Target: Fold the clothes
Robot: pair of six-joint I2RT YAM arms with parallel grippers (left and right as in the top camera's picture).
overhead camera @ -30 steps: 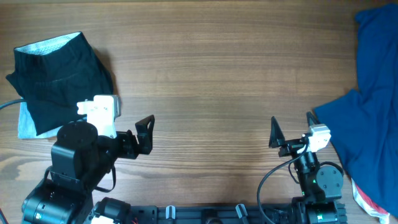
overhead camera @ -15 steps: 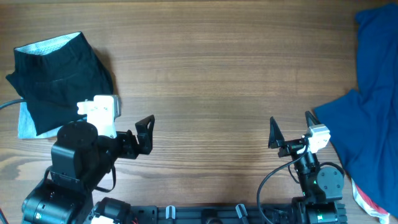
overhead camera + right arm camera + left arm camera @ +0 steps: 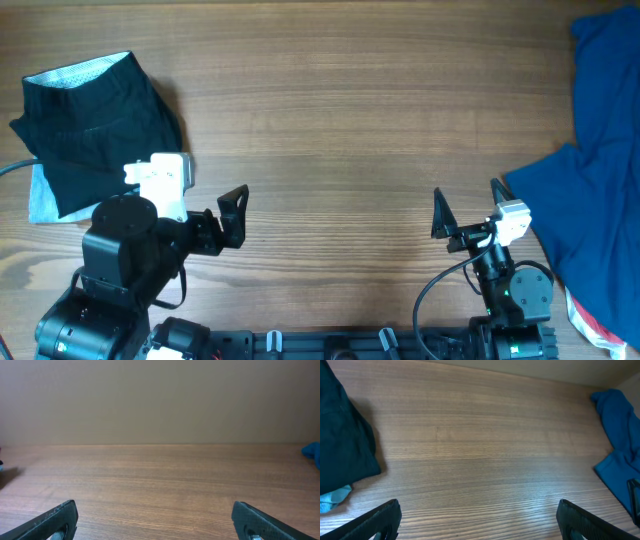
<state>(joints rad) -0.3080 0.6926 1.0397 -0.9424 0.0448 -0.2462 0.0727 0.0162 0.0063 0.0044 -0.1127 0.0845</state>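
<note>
The clothes (image 3: 90, 130), one black garment, lie at the far left corner of the bench (image 3: 330, 100). The whitish waistband (image 3: 80, 72) runs roughly left to right along the far edge. The heap is almost as wide as it is deep, so I cannot name a clear long axis. The left end effector (image 3: 232, 215) is by far the nearer one: the garment is to its left and farther from the robot's base, and in the overhead view this arm's wrist appears just over the near right corner of the fabric. Its fingers stand wide apart and hold nothing, but they point toward the middle of the bench, away from the garment, so I judge that this arm must first turn left. The right end effector (image 3: 468, 205) is also spread wide and empty, well apart from the garment. A pale blue cloth (image 3: 40, 205) shows from under the near left edge of the black one, and a royal-blue fabric (image 3: 600, 150) covers the right end of the bench, just beside the right arm. Nothing stands between the left arm and the garment.
</note>
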